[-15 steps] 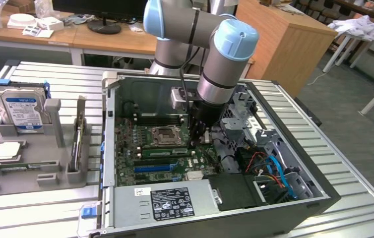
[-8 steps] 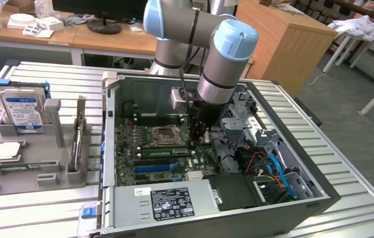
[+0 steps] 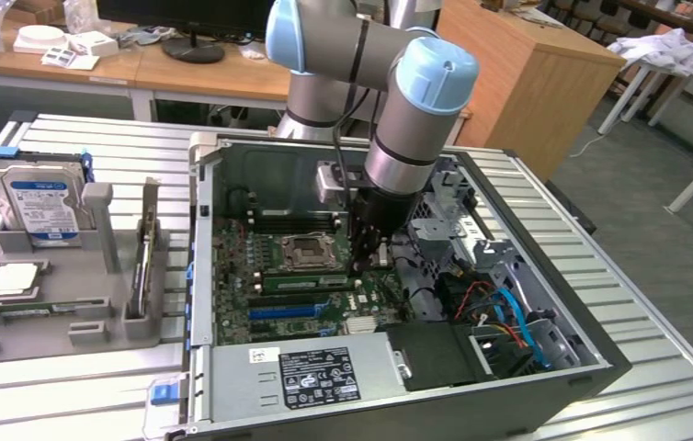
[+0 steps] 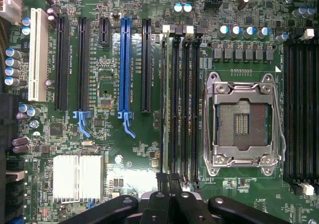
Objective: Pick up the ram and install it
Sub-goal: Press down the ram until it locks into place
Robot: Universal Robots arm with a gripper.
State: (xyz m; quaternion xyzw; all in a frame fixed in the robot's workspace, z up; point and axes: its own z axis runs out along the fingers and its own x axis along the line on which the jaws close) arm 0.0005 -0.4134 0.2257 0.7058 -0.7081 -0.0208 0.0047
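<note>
Fingers: pressed together (image 3: 364, 261) with nothing visible between them, down inside the open computer case (image 3: 592, 367), tips at one end of the memory slots (image 4: 187, 104)
Ram: the green stick (image 3: 303, 282) lies along the slots just beside the processor socket (image 4: 242, 118), and the tips are touching it or just above it, I can't tell which
Seated or not: can't tell whether it has gone fully home
Wrist view: the closed tips hang over the end of the slot bank, with the socket open alongside
Stage: looks to me like the seating part of the job, because the stick is at the slot and not being carried
Risk one: pressure on one end only could leave the stick tilted, with one latch caught and the other up
Risk two: tips off the slot's line would come down on the motherboard (image 4: 124, 149) or a neighbouring slot and scrape small parts
Risk three: a sideways slip could reach the bare socket and bend its contacts
Elsewhere: the hard drive (image 3: 40, 207) stands in its holder on the worktop (image 3: 64, 395), well apart from the case
</note>
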